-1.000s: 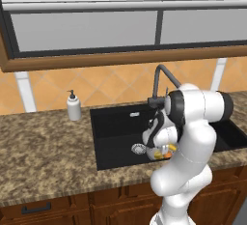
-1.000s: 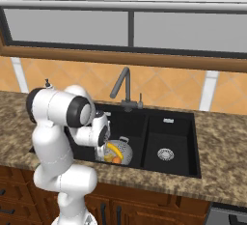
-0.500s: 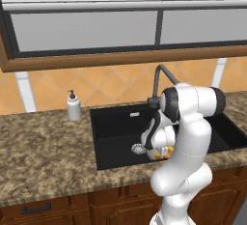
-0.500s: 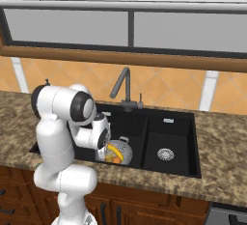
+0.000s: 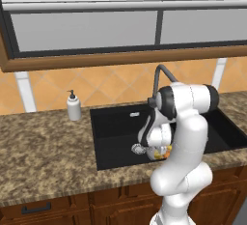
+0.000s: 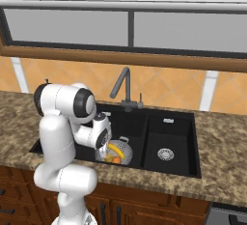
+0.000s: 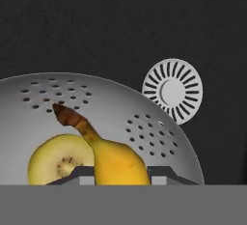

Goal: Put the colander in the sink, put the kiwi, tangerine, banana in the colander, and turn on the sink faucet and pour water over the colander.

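The grey holed colander [image 7: 144, 132] sits in the large basin of the black sink [image 6: 169, 122], next to the silver drain [image 7: 172, 91]. My gripper [image 7: 120, 172] hangs low over the colander, shut on the yellow banana [image 7: 113, 159], whose brown stem points up and away. A kiwi [image 7: 55, 161] with a pale cut face and dark seeds lies in the bowl beside the banana. From the right base view, the colander [image 6: 123, 143] holds the banana [image 6: 115, 149] and the orange tangerine [image 6: 116, 159]. The dark gooseneck faucet [image 6: 123, 81] stands behind the basin.
A white soap dispenser [image 5: 73, 107] stands on the granite counter left of the sink. The smaller basin has its own drain [image 6: 165, 154]. My arm [image 5: 185, 122] bends over the sink's front edge and covers most of the colander in the left base view.
The arm's elbow has swung slightly to the left over the sink. The hand has stayed at the colander with the banana.
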